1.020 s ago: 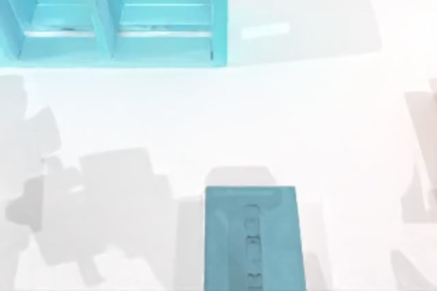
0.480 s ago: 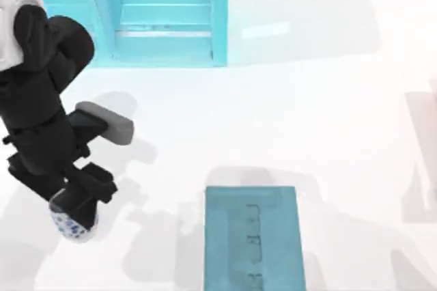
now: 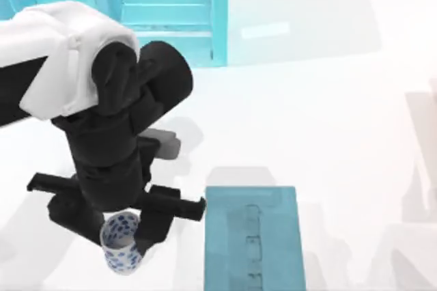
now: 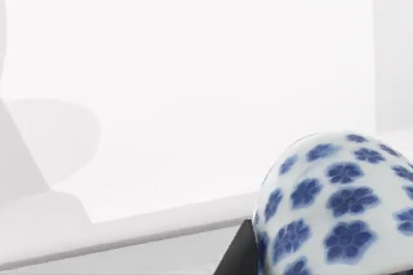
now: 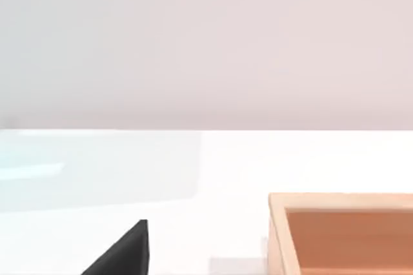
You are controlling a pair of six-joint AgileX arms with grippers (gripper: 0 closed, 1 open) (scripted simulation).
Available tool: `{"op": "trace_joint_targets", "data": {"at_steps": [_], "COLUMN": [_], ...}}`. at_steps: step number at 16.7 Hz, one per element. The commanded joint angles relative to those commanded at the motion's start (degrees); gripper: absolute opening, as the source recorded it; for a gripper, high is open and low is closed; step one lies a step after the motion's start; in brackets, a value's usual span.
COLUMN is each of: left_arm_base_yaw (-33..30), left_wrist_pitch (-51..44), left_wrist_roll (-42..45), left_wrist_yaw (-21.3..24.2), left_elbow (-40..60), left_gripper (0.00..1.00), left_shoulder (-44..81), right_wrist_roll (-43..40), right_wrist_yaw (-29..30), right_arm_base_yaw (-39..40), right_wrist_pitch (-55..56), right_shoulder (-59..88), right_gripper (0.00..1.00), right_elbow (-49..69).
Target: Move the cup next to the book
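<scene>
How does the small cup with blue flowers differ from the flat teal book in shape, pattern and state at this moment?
The small white cylindrical cup with blue flower marks is round and narrow; the flat teal-blue rectangular book is broad and flat. The cup's pattern covers its wall; the book bears a single faint line of dark marks down its middle. The cup is held in the left end effector; the book lies free on the white table. Both carry blue tones.

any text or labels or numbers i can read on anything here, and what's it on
None can be read.
Book: a faint line of dark marks down its middle, too blurred to read.
Cup, held in the left gripper beside the book: only a blue flower pattern, no lettering.
Shelf unit: no markings.
Wooden box in the right wrist view: no markings.
</scene>
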Motion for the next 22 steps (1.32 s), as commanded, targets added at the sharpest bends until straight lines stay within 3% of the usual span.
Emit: {"op": "trace_joint_targets", "data": {"at_steps": [4, 7, 15, 22], "left_arm_base_yaw": [-6.46, -8.72, -8.78, -8.81], "left_wrist_pitch": [0.85, 1.63, 1.87, 10.20], "left_wrist_roll": [-15.86, -21.92, -22.77, -22.61], "left_wrist_yaw": [-4.12, -6.26, -6.61, -6.60], "left_elbow": [1.62, 2.54, 2.38, -4.56], "left_gripper": [0.00, 0.00, 0.00, 0.00], "left_shoulder": [-2.79, -4.18, -4.20, -2.95], "right_wrist_roll": [0.00, 0.00, 0.00, 0.00], "right_wrist_yaw": [0.00, 0.00, 0.00, 0.00], "right_arm_base_yaw": [0.00, 0.00, 0.00, 0.00], "right_wrist_pitch": [0.00, 0.00, 0.00, 0.00], "right_shoulder": [0.00, 0.00, 0.00, 0.00], "right_gripper": [1.00, 1.00, 1.00, 1.00], "right_elbow": [0.00, 0.00, 0.00, 0.00]}}
